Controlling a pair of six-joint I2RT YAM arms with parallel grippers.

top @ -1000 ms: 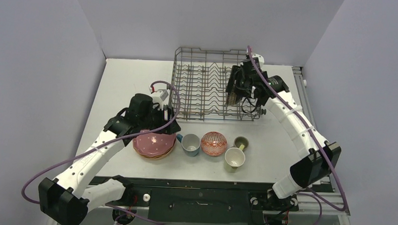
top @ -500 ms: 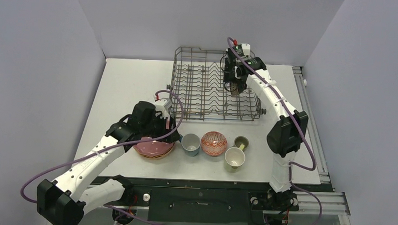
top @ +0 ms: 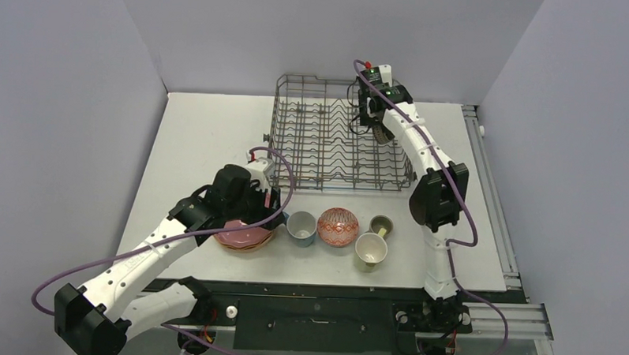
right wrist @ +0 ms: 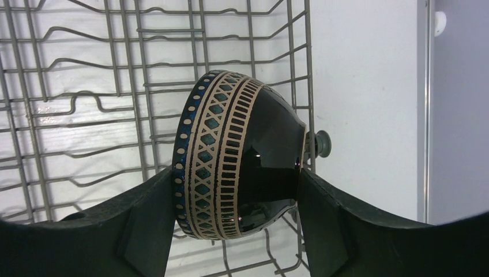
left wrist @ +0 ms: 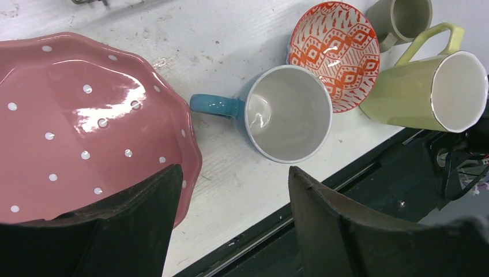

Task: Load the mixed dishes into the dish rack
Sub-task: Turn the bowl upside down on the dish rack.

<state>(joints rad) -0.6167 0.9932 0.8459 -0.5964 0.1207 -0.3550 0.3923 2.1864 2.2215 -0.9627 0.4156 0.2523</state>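
My right gripper (top: 378,129) is shut on a dark-brown bowl (right wrist: 230,156) with tan and blue banding. It holds the bowl on edge over the far right part of the dish rack (top: 280,133), whose grey wires (right wrist: 308,52) show behind the bowl. My left gripper (left wrist: 233,173) stands open low over the table's near edge. Its left finger is above the rim of the pink dotted plate (left wrist: 86,121), which tops a stack of plates (top: 242,236). To the right of that stack are a light-blue mug (left wrist: 286,112), a red patterned bowl (left wrist: 340,52), a pale-yellow mug (left wrist: 427,92) and an olive mug (left wrist: 403,17).
The mugs and the red patterned bowl (top: 338,226) sit in a row in front of the rack, near the table's front edge. Grey walls close in the table on three sides. A purple cable loops from each arm.
The right arm has carried the bowl from the rack's right front toward its far right corner. The left gripper has shifted slightly right and nearer over the plate stack.
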